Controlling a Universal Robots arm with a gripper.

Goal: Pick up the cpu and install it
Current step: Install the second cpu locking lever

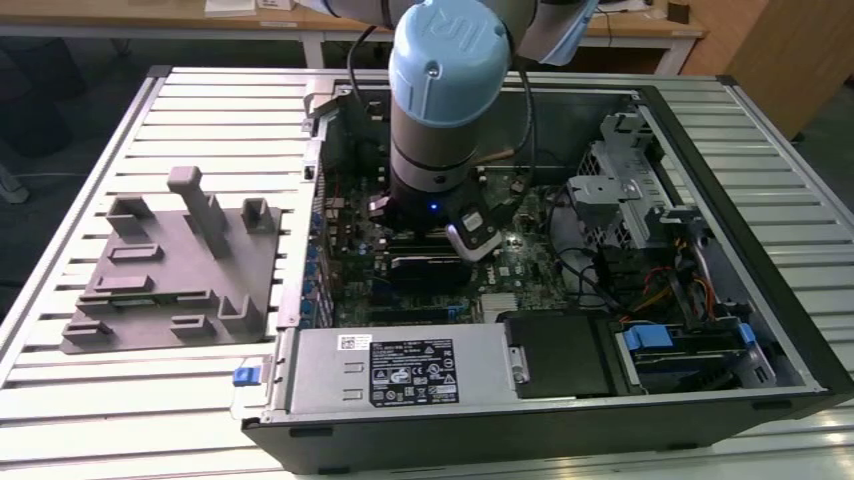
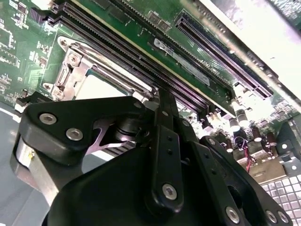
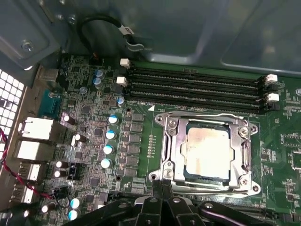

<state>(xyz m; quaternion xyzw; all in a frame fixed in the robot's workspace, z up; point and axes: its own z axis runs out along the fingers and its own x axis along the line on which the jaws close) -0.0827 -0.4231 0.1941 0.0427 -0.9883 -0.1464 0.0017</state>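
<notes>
Cpu (image 3: 207,153) in motherboard socket (image 3: 171,141) — memory slots (image 3: 193,87) just beside; tool (image 3: 162,207) near

Cpu (image 3: 208,151) showing silver-grey top, tan smudges, sitting in shiny metal socket frame (image 3: 170,146). Motherboard (image 3: 141,136) showing green; memory slots (image 3: 193,87) showing black with white clips. Gripper (image 2: 155,155) showing black. Arm (image 1: 447,70) showing light blue over grey. Fixture block (image 1: 174,265) showing grey.

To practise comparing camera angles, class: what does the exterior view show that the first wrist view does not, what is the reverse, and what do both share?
Exterior view: the grey fixture block on the slatted table beside the open computer case, and the arm reaching into it. First wrist view: the cpu lying in its socket inside a metal frame, next to the memory slots. Both: the green motherboard.
</notes>
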